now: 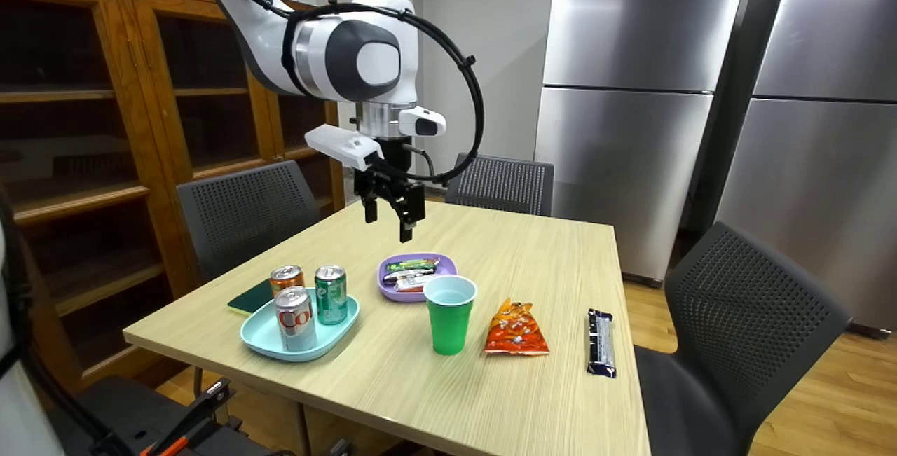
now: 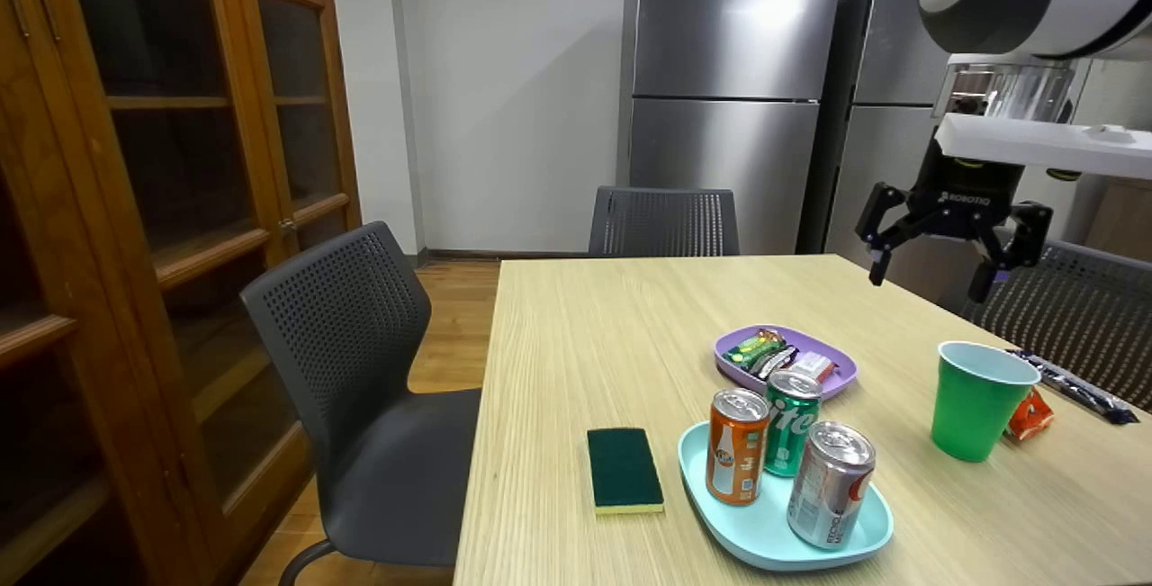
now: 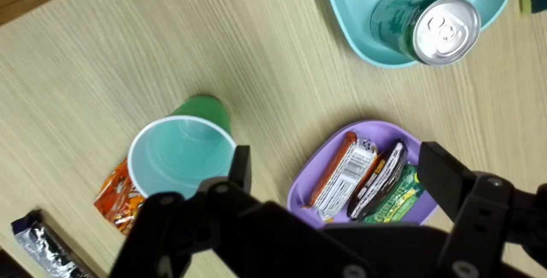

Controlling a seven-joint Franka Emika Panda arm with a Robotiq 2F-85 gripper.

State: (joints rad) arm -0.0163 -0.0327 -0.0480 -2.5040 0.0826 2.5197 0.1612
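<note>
Gripper: it hung above the table and pointed down, with its two fingers well apart; it held nothing and touched nothing.
Purple tray: this was the thing nearest to the gripper, and in the wrist view it showed between the fingers. Its raised rim served, I suppose, to keep loose items in one group.
Small bars: three, white-and-red, dark and green, lay side by side inside the purple tray, since its narrow floor probably left them little room to spread.
Green cup: it stood upright on its narrower base, mouth upward, in the usual steady way.
Orange bag: it lay just beside the green cup, not touching; soft and broad, it seemed to need no support.
Long bar: it rested near the table edge, outside any tray (perhaps it was too long for the purple one).
Turquoise tray: it carried an orange can, a green can and a silver can, all standing upright, likely so that they would not roll. Whether they touched one another I could not tell, because one covered another in both exterior views.
Sponge: it lay flat just beside this turquoise tray, dark side upward.
</note>
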